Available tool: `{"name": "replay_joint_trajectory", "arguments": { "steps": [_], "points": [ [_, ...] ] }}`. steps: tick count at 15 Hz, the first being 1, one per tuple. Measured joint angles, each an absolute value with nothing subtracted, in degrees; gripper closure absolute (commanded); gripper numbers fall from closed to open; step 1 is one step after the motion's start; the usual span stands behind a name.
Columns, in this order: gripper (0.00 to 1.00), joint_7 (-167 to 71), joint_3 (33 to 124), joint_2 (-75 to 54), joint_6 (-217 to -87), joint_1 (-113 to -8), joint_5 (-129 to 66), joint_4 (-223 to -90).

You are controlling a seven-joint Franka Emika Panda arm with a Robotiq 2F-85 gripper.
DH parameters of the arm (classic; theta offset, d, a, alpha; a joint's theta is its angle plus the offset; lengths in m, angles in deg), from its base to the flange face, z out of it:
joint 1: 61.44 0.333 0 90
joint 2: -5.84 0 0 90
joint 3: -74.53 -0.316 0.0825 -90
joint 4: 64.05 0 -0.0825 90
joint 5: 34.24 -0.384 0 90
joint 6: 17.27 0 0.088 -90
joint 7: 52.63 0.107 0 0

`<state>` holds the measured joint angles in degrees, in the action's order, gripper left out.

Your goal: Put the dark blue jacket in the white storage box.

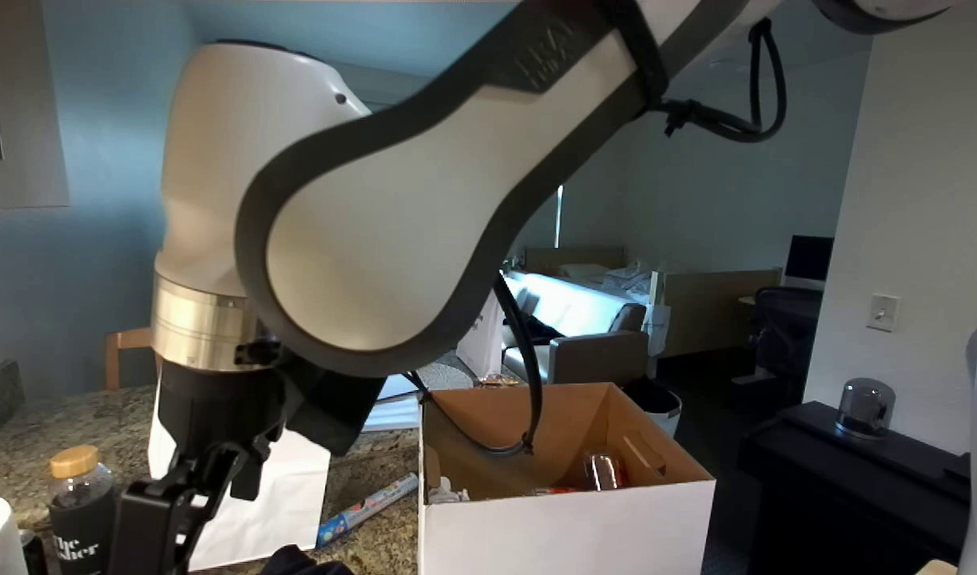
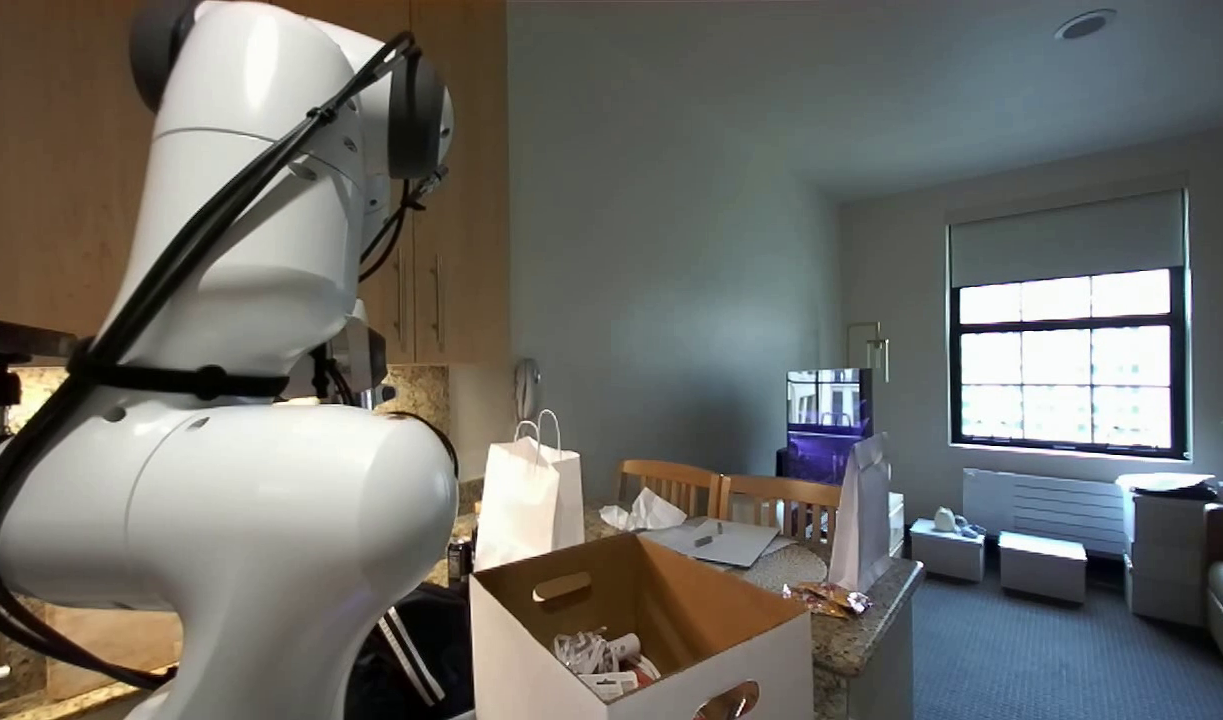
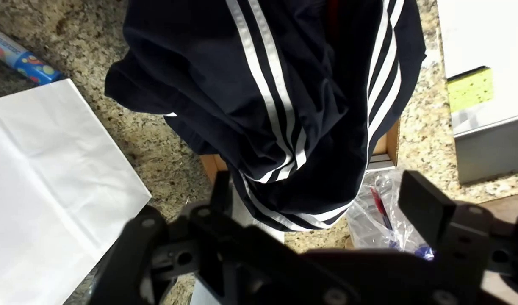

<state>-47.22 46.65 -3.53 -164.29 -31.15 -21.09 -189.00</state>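
Observation:
The dark blue jacket (image 3: 284,97), with white stripes, lies crumpled over a brown cardboard tray (image 3: 392,140) on the counter. A bit of it shows at the bottom of an exterior view (image 1: 300,562) and beside the arm in an exterior view (image 2: 426,640). My gripper (image 3: 322,199) is open and empty, its fingers wide apart above the jacket's near end. It also shows in an exterior view (image 1: 180,511), fingers pointing down. The white storage box (image 1: 564,531) stands upright and open to the gripper's side; it also shows in an exterior view (image 2: 531,640).
A white paper bag (image 3: 42,178) stands beside the jacket. A blue-capped tube (image 1: 368,507) lies between bag and box. A bottle (image 1: 81,511) stands near the gripper. A clear plastic bag (image 3: 375,216) and a sponge (image 3: 470,89) are on the other side. The box holds loose items.

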Motion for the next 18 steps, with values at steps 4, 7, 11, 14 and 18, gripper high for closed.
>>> {"name": "replay_joint_trajectory", "arguments": {
  "steps": [4,7,11,14,18],
  "points": [
    [0.00,-48.98,46.56,-9.67,-164.35,-30.02,-21.09,-188.06],
    [0.00,-50.38,46.70,-15.62,-165.15,-28.41,-21.16,-185.89],
    [0.00,-52.23,48.52,-22.14,-170.71,-25.68,-19.81,-182.92],
    [0.00,-52.24,54.28,-25.35,-175.72,-21.67,-15.26,-180.29],
    [0.00,-52.73,60.55,-30.72,-179.48,-17.42,-10.95,-175.75]
  ]
}}
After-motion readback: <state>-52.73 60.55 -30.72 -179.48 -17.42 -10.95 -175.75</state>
